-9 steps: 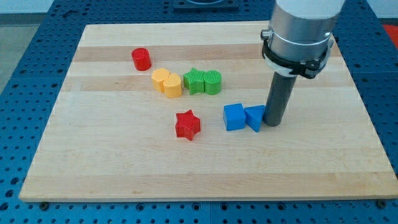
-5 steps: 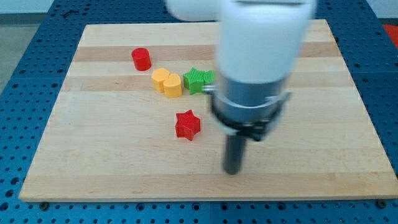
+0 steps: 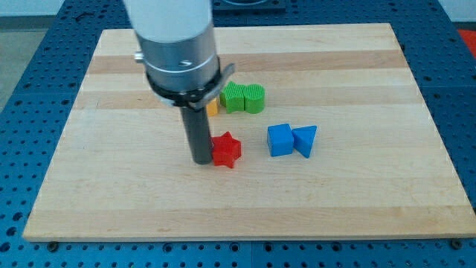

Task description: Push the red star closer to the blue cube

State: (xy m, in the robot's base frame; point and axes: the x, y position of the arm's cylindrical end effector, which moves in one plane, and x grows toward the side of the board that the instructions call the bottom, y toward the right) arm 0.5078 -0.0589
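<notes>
Now my tip touches the red star on the side away from the blue cube; no pincer exists here. An off-centre push may spin the star aside.

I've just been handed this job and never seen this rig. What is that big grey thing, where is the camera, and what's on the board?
The grey cylinder is the robot arm; it has no jaws, only a dark rod. My tip rests on the wooden board, against the red star on the view's left side. One camera looks down at an angle. To the star's right sit the blue cube and a blue triangle; above are two green blocks and a partly hidden yellow block. Nothing is held.
</notes>
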